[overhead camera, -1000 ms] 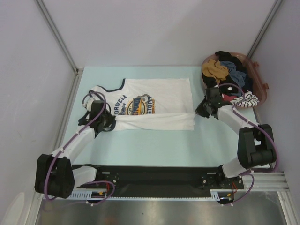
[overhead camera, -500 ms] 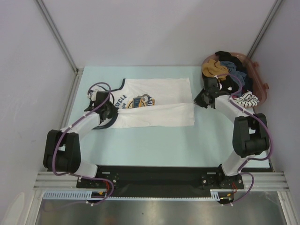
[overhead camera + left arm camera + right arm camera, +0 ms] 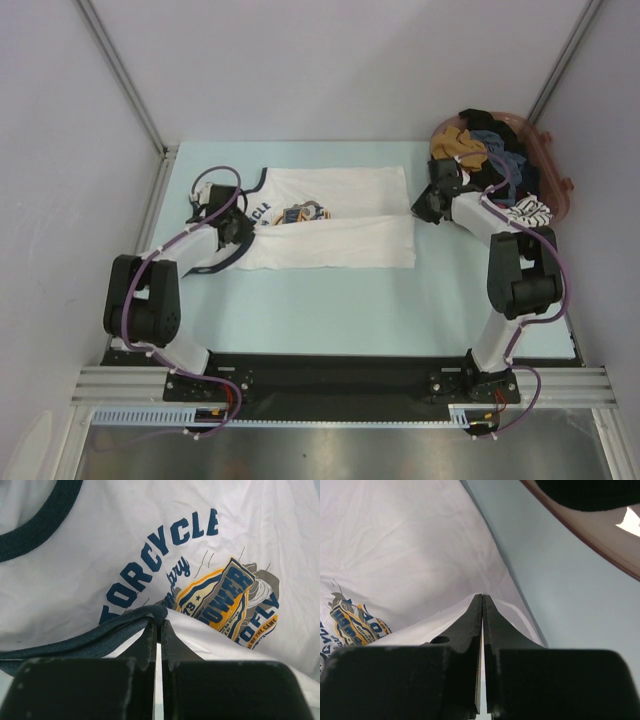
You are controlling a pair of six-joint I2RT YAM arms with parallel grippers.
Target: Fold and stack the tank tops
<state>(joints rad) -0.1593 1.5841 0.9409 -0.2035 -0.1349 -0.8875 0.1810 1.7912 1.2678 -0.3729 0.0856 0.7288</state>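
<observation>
Tank top [image 3: 350, 185] update from my remote seat: it's lying flat on the table [image 3: 330, 300], a bit toward the far side, with the neck pointing left. It's white cloth with navy trim [image 3: 30, 535] running round the neck and armholes, and it's wearing a navy, yellow and grey print [image 3: 225, 600] on the chest. The near long edge is sitting doubled over the body as a flap, and in the top view that flap is hiding the lower part of the print.

Writing-wise, I'm reading "TORCYCLE" in navy block letters arching over the print, with the start of the word hiding under the fold. Then "TOWER" is showing on a yellow banner, plus "OFLY" and "OF THE GAME" at the lower right. A scripty word is sitting under the arch and I'm not making it out.

Left gripper [image 3: 159, 625] is pinching shut on the flap's left end, right where the trim is bunching between the fingers. Right gripper [image 3: 482, 597] is clamping closed on the flap's right corner by the hem, with bare table showing just beside it.

Basket [image 3: 550, 165] is sitting at the far right corner, off to the right of the hem, heaped with mixed clothes [image 3: 485, 150].
</observation>
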